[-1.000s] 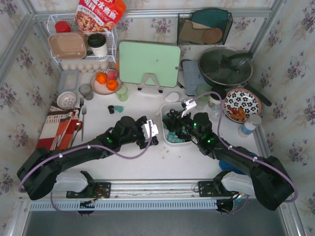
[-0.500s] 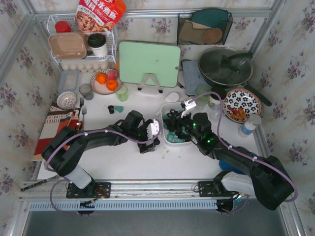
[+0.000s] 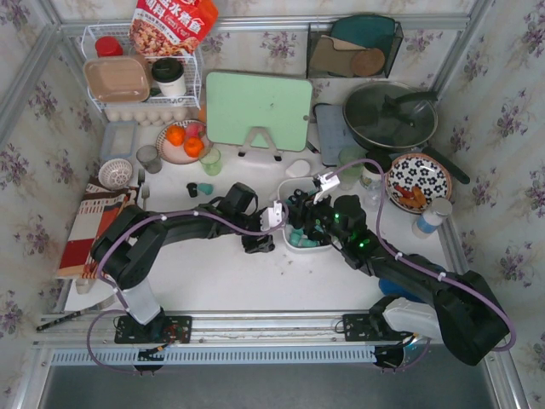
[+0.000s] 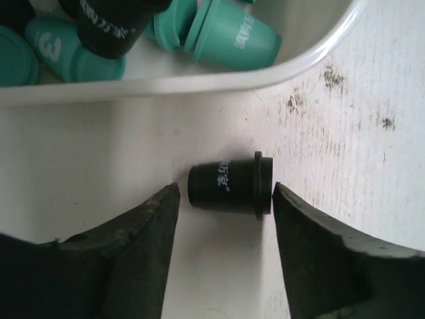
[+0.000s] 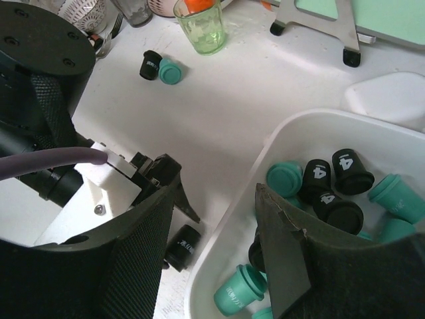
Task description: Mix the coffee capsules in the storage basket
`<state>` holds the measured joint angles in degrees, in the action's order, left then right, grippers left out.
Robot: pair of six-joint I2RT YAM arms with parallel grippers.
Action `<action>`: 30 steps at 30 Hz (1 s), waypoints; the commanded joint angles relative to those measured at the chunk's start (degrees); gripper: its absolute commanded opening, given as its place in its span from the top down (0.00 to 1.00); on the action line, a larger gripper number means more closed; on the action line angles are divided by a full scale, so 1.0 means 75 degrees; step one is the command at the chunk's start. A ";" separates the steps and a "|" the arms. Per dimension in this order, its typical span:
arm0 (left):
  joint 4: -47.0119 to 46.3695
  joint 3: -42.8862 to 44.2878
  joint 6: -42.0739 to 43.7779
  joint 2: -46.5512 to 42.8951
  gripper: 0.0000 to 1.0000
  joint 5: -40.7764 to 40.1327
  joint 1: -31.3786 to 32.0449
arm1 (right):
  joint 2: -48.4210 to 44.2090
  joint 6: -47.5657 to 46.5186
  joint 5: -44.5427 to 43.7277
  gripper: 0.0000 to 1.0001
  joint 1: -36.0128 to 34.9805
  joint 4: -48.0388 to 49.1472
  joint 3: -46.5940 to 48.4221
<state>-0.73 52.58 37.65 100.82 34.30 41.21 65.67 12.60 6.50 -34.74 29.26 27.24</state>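
Note:
The storage basket [image 3: 308,248] is a white bin in the table's middle, with teal and black coffee capsules [image 5: 330,187] inside. One black capsule [image 4: 229,188] lies on its side on the table just outside the basket's rim [image 4: 199,85]. My left gripper [image 3: 260,243] stands open around it, one finger on each side, the left finger [image 4: 143,232] a little apart from it. My right gripper [image 5: 218,189] hangs open over the basket's left wall [image 5: 226,233], holding nothing. A black capsule [image 3: 192,189] and a teal capsule [image 3: 205,188] lie further left on the table.
A pale green cup [image 3: 210,161] and a plate of oranges [image 3: 183,141] stand behind the loose capsules. A green cutting board [image 3: 258,109] on a stand, a pan [image 3: 390,115] and a patterned plate [image 3: 417,181] are at the back and right. A strainer bowl [image 3: 115,173] is at the left.
My left arm has lowered to the table beside the basket's left side and its fingers have narrowed around the black capsule on the table. The right arm has not moved.

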 commanded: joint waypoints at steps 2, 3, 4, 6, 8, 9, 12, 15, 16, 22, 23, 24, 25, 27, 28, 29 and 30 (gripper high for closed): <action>0.0634 0.0056 0.0440 -0.0019 0.46 0.0366 -0.0052 | 0.0063 -0.0098 -0.0071 0.41 0.0003 0.0085 0.0046; 0.0663 0.0050 0.0441 -0.0045 0.49 0.0363 -0.0046 | 0.0093 -0.0089 -0.0089 0.41 0.0003 0.0075 0.0053; 0.0681 0.0041 0.0434 -0.0072 0.50 0.0351 -0.0046 | 0.0108 -0.0079 -0.0140 0.41 0.0003 0.0040 0.0067; 0.0629 -0.0031 0.0387 -0.0142 0.51 0.0285 -0.0047 | 0.0126 -0.0037 -0.0332 0.41 0.0003 -0.0089 0.0104; 0.0330 -0.0176 0.0261 -0.0304 0.55 0.0201 -0.0046 | 0.0110 0.0017 -0.0633 0.41 0.0003 -0.0207 0.0132; 0.0143 -0.0338 0.0162 -0.0435 0.57 0.0182 -0.0046 | 0.0086 0.0054 -0.0741 0.41 0.0003 -0.0238 0.0124; -0.0788 -0.0879 -0.0102 -0.1096 0.62 0.0103 -0.0040 | 0.0057 0.0139 -0.0774 0.41 0.0003 -0.0245 0.0106; -0.1317 -0.1270 -0.0216 -0.1794 0.64 -0.0061 -0.0040 | 0.0100 0.0210 -0.0610 0.41 0.0003 -0.0249 0.0143; -0.1386 -0.1324 -0.0242 -0.1968 0.65 -0.0168 -0.0035 | 0.0119 0.0226 -0.0577 0.41 0.0003 -0.0227 0.0144; -0.2012 -0.1024 -0.0873 -0.2473 0.61 -0.1167 0.0001 | -0.0189 0.0324 -0.1078 0.41 0.0003 -0.0436 0.0181; -0.1947 -0.0757 -0.1021 -0.2327 0.61 -0.1192 0.0017 | -0.0292 0.0330 -0.1424 0.41 0.0003 -0.0443 0.0100; -0.1916 -0.0488 -0.1161 -0.2144 0.60 -0.1236 0.0057 | -0.0415 0.0335 -0.1783 0.40 0.0016 -0.0381 0.0002; -0.1875 -0.0252 -0.1274 -0.1963 0.60 -0.1240 0.0114 | -0.0555 0.0335 -0.2073 0.40 0.0024 -0.0297 -0.0137; -0.1751 0.0174 -0.1265 -0.1484 0.58 -0.1162 0.0293 | -0.0824 0.0342 -0.2511 0.40 0.0048 -0.0067 -0.0392; -0.1724 0.0335 -0.1241 -0.1266 0.57 -0.1207 0.0408 | -0.0946 0.0344 -0.2679 0.39 0.0051 0.0022 -0.0491; -0.1740 0.0463 -0.1240 -0.1052 0.54 -0.1292 0.0509 | -0.1078 0.0341 -0.2901 0.39 0.0062 0.0102 -0.0581; -0.1821 0.0557 -0.1300 -0.0859 0.51 -0.1398 0.0579 | -0.1181 0.0332 -0.3013 0.39 0.0077 0.0194 -0.0683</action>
<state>-13.43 53.91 29.89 90.04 25.69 43.70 59.37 14.76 -7.81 -34.41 26.61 24.08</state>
